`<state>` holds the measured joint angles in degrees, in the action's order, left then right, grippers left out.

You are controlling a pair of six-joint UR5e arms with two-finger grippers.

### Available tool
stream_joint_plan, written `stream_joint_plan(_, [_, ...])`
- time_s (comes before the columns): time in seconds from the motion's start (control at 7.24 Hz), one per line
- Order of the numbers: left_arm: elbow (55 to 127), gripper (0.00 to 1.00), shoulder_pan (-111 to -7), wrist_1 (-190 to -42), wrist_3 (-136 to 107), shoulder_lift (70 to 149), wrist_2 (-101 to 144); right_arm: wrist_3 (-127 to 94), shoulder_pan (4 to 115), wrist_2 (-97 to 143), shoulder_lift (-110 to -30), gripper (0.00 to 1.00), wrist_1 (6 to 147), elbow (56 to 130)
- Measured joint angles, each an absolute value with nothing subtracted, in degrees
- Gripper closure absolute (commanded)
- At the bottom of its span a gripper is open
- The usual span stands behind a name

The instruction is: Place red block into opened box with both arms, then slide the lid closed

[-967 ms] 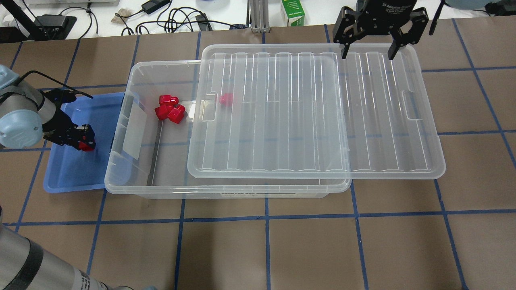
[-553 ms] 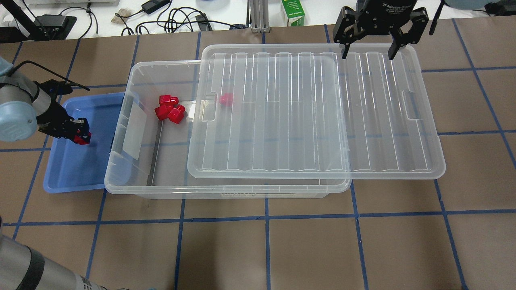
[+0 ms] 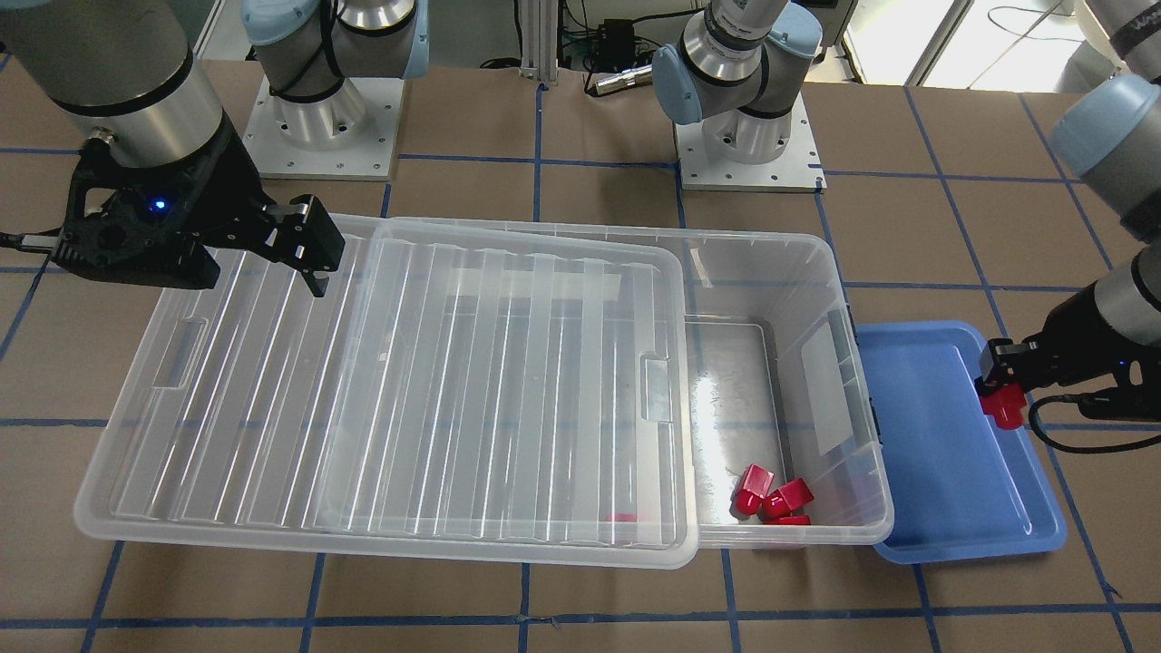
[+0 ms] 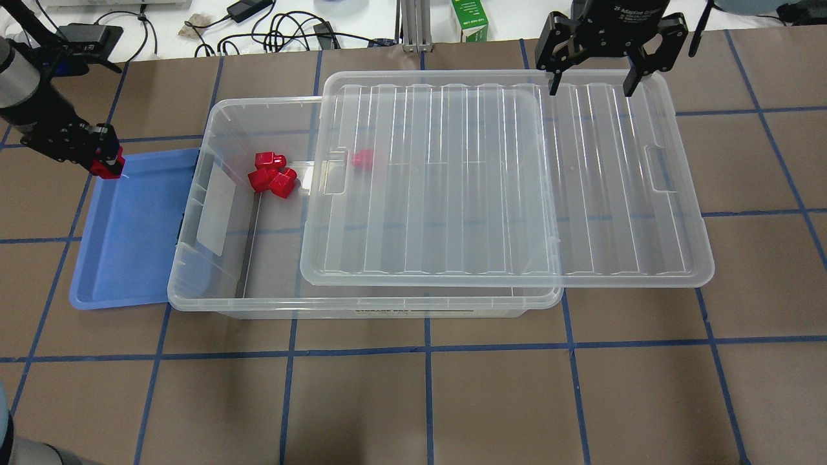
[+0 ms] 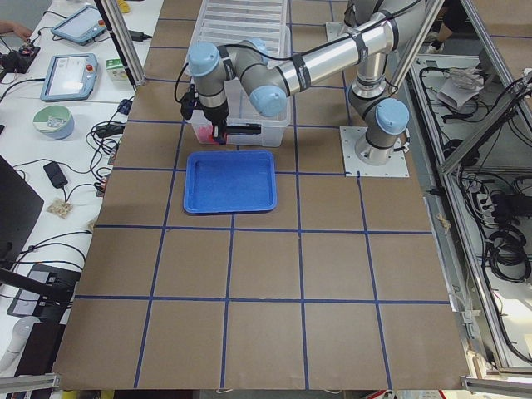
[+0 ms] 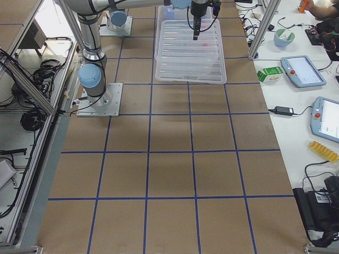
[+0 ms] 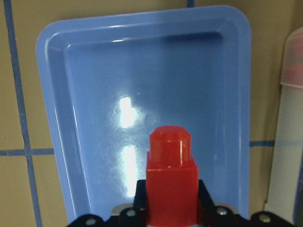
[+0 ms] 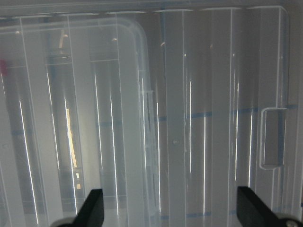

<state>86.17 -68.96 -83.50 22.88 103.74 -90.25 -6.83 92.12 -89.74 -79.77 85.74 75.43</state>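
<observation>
My left gripper (image 4: 106, 165) is shut on a red block (image 4: 108, 169), held above the far left corner of the blue tray. In the left wrist view the red block (image 7: 169, 175) stands upright between the jaws, over the tray. The clear box (image 4: 194, 302) lies beside the tray, its left third uncovered. Three red blocks (image 4: 272, 174) lie inside it, and another (image 4: 363, 159) shows through the lid. The ribbed clear lid (image 4: 484, 187) sits slid to the right, overhanging the box's right end. My right gripper (image 4: 590, 87) hangs open high above the lid, with nothing between its fingers.
A shallow blue tray (image 4: 129, 252) touches the box's left end and holds nothing on its floor. Cables, a power brick and a green carton (image 4: 470, 19) lie on the white bench behind the table. Both arm bases (image 3: 748, 136) stand in front of the box.
My left gripper has carried the red block from over the middle of the blue tray up and away, toward the tray's far left corner. The right gripper and lid have not moved.
</observation>
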Motion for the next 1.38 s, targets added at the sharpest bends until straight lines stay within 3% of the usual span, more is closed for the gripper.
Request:
stream_joint_plan(0.55, [90.88, 0.95, -83.61, -83.71, 9.99, 102.42, -89.98, -6.8, 92.11, -89.92, -79.83, 0.0, 85.67, 75.49])
stream_joint_plan(1.38, [103.93, 0.95, -86.34, -68.23, 4.15, 103.72, -89.72, -6.75, 91.97, -89.78, -79.75, 0.0, 85.61, 75.57])
